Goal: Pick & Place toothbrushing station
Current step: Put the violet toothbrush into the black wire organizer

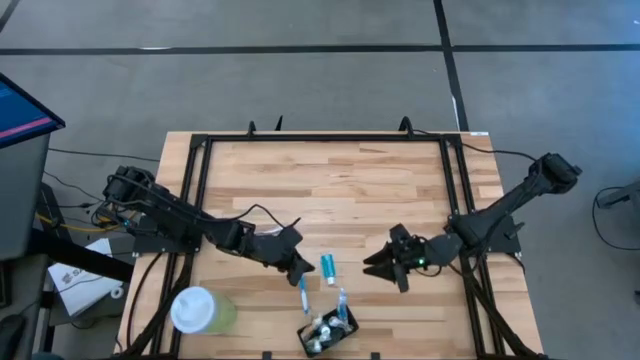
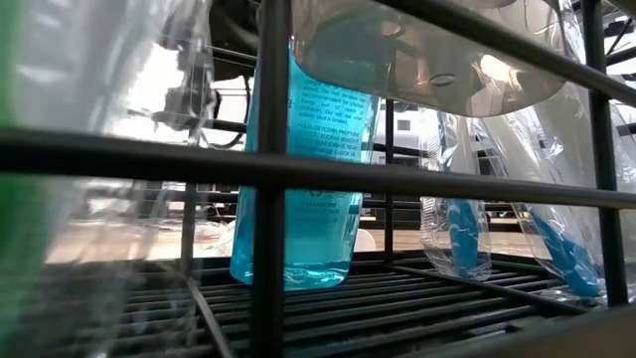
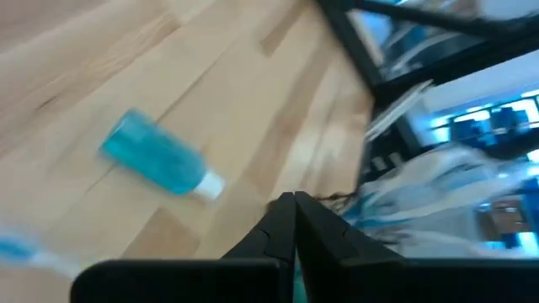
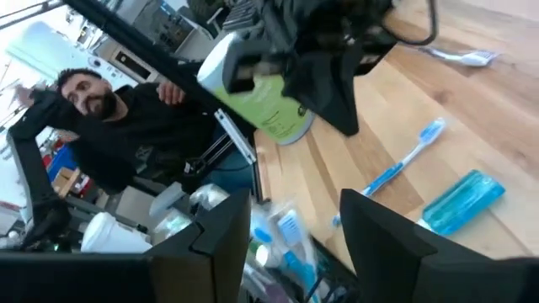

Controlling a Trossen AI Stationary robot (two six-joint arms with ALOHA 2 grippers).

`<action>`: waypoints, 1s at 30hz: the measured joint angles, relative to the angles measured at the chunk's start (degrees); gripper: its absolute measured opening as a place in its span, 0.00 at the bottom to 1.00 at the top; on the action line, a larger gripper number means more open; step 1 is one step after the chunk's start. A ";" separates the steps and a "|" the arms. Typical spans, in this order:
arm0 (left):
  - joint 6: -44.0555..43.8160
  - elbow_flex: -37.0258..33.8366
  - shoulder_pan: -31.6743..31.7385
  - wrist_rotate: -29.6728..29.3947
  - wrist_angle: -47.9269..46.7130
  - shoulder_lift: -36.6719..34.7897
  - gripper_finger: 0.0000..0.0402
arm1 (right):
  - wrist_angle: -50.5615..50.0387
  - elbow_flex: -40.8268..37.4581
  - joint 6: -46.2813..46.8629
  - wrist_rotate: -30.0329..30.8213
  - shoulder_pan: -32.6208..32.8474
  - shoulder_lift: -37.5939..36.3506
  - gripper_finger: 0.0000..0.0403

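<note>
Holder (image 1: 328, 334) contents blur together; low view obstructed.

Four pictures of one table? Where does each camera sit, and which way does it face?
High view: above, looking straight down on the table, both arms, teal tube, black holder.
Low view: at table height, outside wire bars, facing a blue bottle; part of an arm shows.
Left wrist view: on the left arm, past its shut left end effector to the tube.
Right wrist view: on the right arm, past its open right end effector, facing the other arm, a green cup and a person.
Shared: both wrist views and the high view show the teal tube.
</note>
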 joint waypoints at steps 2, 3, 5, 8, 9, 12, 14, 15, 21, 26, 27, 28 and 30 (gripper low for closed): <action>-0.79 0.00 -0.22 -0.01 -2.40 0.00 0.00 | 0.13 -0.01 0.01 -1.02 -1.33 -0.32 0.44; -0.83 0.00 -0.22 0.05 -3.27 0.00 0.00 | 0.17 0.01 0.11 -1.23 -1.97 -0.32 0.44; -0.84 0.00 -0.20 0.59 -4.79 0.00 0.00 | 0.22 0.01 0.29 -2.07 -3.11 -0.30 0.44; -0.79 0.01 0.23 2.28 -7.24 0.00 0.00 | 0.44 0.01 0.60 -2.79 -4.44 -0.30 0.44; -0.70 0.02 0.38 3.07 -8.40 0.00 0.00 | 0.42 0.01 0.90 -3.27 -4.90 -0.30 0.44; -0.68 0.02 0.92 5.10 -13.08 -0.28 0.00 | 0.66 0.23 0.87 -6.04 -6.52 -0.30 0.44; -0.82 0.02 1.18 5.48 -16.22 -0.91 0.00 | 0.60 1.15 -0.12 -8.57 -7.80 -0.27 0.44; -0.84 0.02 1.34 5.48 -18.15 -1.49 0.00 | 0.70 1.75 -0.93 -9.63 -8.43 -0.27 0.44; -3.39 0.02 4.59 5.36 -29.83 -6.73 0.00 | 0.27 5.57 -5.45 -13.87 -12.68 -0.27 0.44; -3.10 0.09 7.63 4.42 -45.50 -11.84 0.00 | -2.37 8.06 -11.68 -22.36 -16.93 -0.27 0.42; -2.65 0.09 8.19 4.20 -48.10 -12.73 0.00 | -3.34 8.40 -12.20 -23.89 -17.65 -0.27 0.42; -2.25 0.09 8.82 4.14 -50.36 -13.53 0.00 | -4.26 8.68 -12.24 -25.19 -18.33 -0.27 0.41; -1.34 0.09 10.05 4.14 -54.43 -14.90 0.00 | -5.37 9.05 -12.35 -27.60 -19.59 -0.27 0.41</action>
